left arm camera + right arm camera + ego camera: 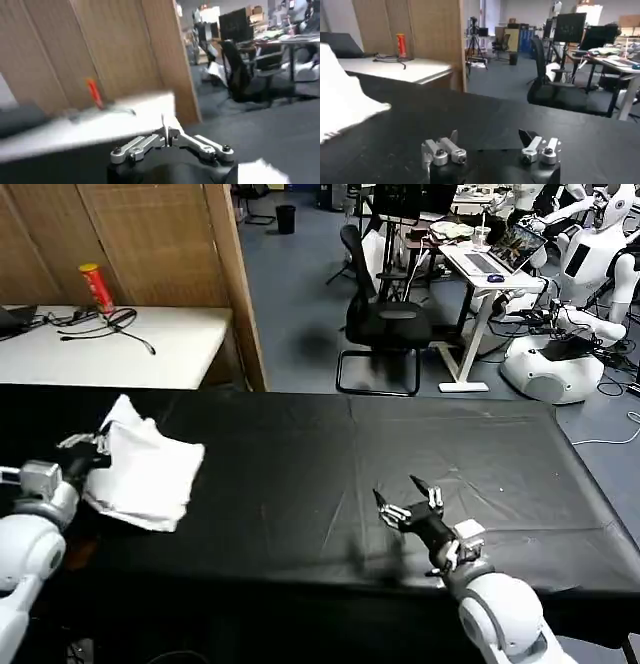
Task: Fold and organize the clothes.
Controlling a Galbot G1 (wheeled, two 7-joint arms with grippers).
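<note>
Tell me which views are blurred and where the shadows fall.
Left wrist view: smeared by motion blur, red can streaked. Right wrist view: sharp, shirt bright against the black table. Head view: mostly sharp, with a soft shadow on the table under the right end effector.

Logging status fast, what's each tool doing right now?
Left tool: shut, gripping the shirt's edge.
Right tool: open, holding nothing, over the table.

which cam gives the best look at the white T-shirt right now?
Head view: the whole white T-shirt hangs over the black table's left end, held by the left gripper. Right wrist view catches one edge beyond the open right gripper. Left wrist view shows just a white corner.
</note>
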